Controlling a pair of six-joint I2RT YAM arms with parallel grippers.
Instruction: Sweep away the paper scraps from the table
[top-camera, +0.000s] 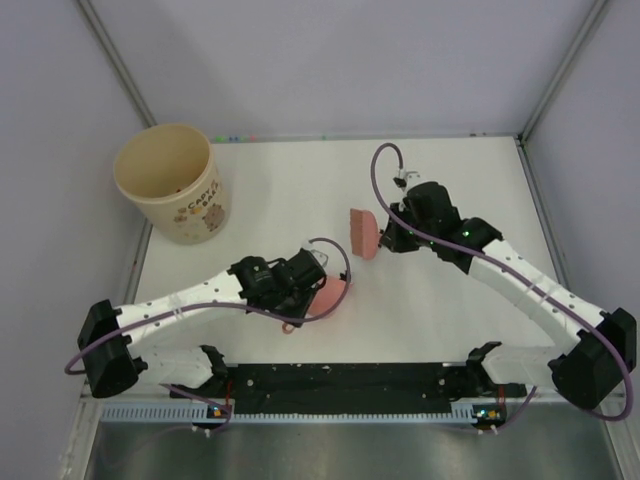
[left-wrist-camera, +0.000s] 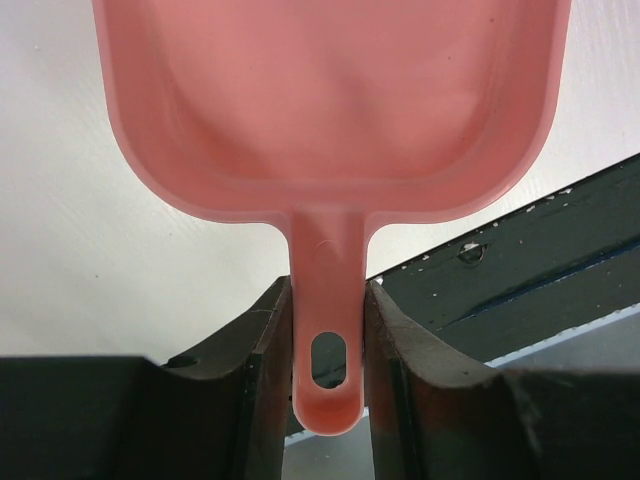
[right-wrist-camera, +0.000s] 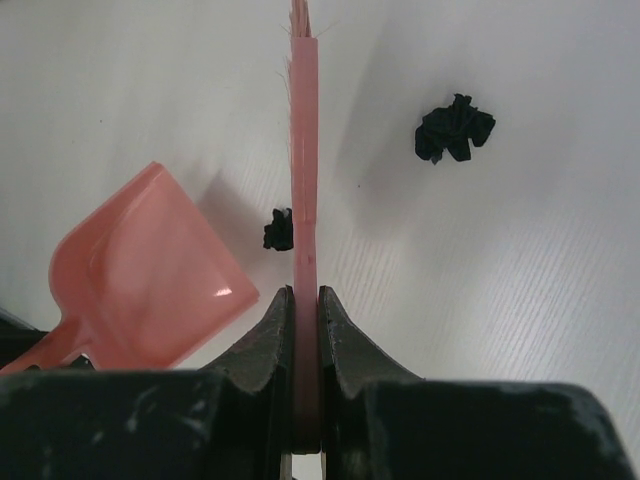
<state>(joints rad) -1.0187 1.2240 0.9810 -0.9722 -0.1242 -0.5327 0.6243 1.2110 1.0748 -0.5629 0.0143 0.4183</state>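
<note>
Right wrist view: your right gripper (right-wrist-camera: 305, 297) clamps the brush (right-wrist-camera: 304, 150); one scrap (right-wrist-camera: 279, 229) sits between it and the dustpan (right-wrist-camera: 150, 270). Your left gripper (left-wrist-camera: 327, 305) pinches its handle.

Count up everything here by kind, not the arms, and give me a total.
Black paper scraps: 2 in view
Pink dustpan: 1
Pink brush: 1
Cream bin: 1
Total: 5
</note>
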